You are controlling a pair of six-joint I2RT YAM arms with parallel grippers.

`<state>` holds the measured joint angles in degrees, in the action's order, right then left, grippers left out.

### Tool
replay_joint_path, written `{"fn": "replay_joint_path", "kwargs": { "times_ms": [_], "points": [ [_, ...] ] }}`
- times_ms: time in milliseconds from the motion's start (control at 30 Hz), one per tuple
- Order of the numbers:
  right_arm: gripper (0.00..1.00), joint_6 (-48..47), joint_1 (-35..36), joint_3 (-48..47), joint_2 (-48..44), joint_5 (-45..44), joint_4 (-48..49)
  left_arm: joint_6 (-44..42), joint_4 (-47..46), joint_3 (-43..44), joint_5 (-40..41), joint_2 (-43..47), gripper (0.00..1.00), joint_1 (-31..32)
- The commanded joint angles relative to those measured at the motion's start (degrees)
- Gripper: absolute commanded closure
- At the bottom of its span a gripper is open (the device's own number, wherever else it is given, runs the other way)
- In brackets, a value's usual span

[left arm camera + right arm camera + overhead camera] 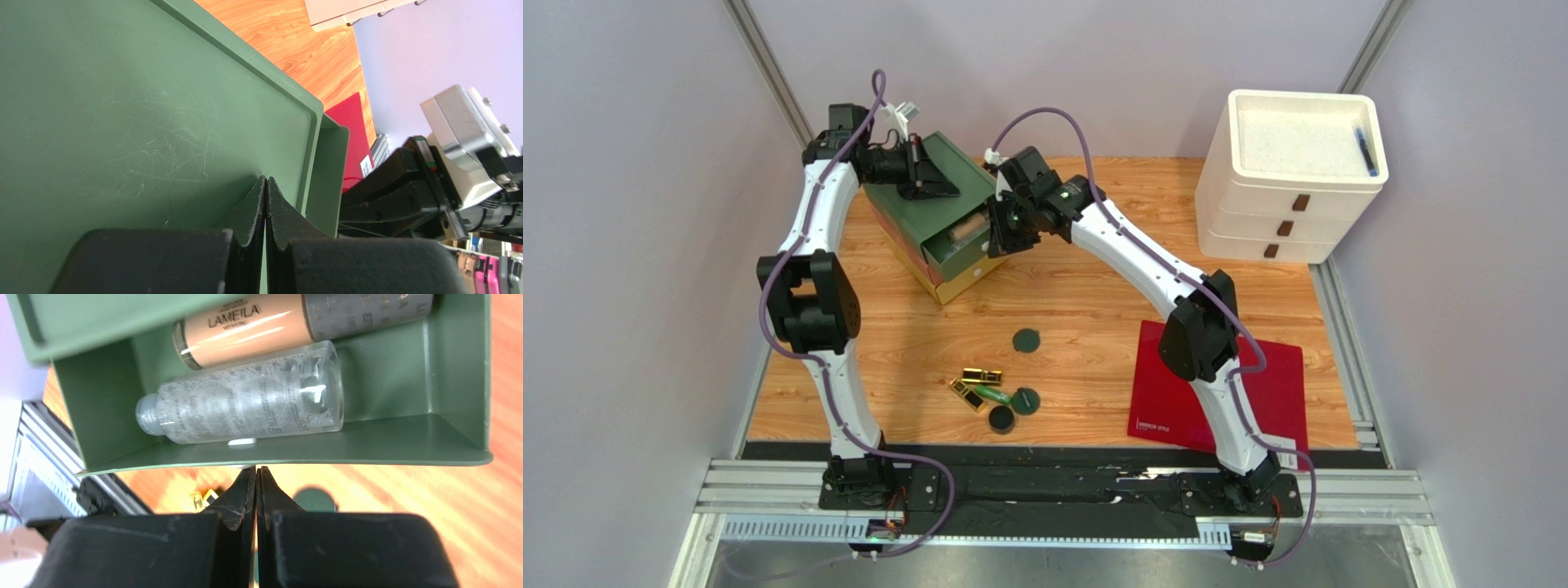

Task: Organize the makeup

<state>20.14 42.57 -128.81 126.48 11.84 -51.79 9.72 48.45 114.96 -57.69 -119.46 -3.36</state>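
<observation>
Where right claw (256, 473) blocks view, compact (314, 499) half hidden, beige bottle (245, 334) cropped.

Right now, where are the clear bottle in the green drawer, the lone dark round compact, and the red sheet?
clear bottle (245, 401), right wrist view, middle of its body.
lone round compact (1026, 341), top external view, centre of its lid.
red sheet (1274, 390), top external view, bare right part.

A green metal drawer box (946, 184) sits far left, a white plastic drawer stack (1290, 184) far right. Green round compacts (1026, 341) and gold lipstick tubes (983, 375) lie near centre, left of a flat red sheet (1274, 395).
</observation>
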Motion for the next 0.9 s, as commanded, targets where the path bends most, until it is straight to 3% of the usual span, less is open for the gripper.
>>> {"fn": "replay_joint_path", "kwargs": {
  "times_ms": [0, 267, 400, 600, 767, 867],
  "points": [
    [1.0, 1.9, 0.1, -3.4, 3.2, -1.9, 10.6, -6.1, 8.0, -3.2, 15.8, -4.6, 1.0, 0.3],
    [1.0, 4.1, 0.3, -8.4, 7.4, -2.1, 17.2, -5.5, 7.3, -3.1, 16.5, -1.4, 1.0, 0.3],
    [0.9, 5.7, 0.3, -6.1, 6.7, -1.6, 21.5, -5.3, 8.0, -2.0, 16.8, -0.6, 1.0, 0.4],
    [0.9, 6.4, 0.3, -5.7, 6.0, -1.0, 20.6, -4.4, 8.5, 0.4, 16.6, 0.5, 1.0, 0.3],
    [0.89, 6.3, 0.2, 1.3, 1.2, -0.8, 20.0, -2.6, 8.2, 1.1, 14.0, 1.0, 1.0, 0.2],
    [0.82, 9.6, -0.6, 5.5, -2.3, 0.6, 20.1, -0.8, 7.1, -0.2, 12.3, 1.5, 1.0, 0.2]
  ]
}}
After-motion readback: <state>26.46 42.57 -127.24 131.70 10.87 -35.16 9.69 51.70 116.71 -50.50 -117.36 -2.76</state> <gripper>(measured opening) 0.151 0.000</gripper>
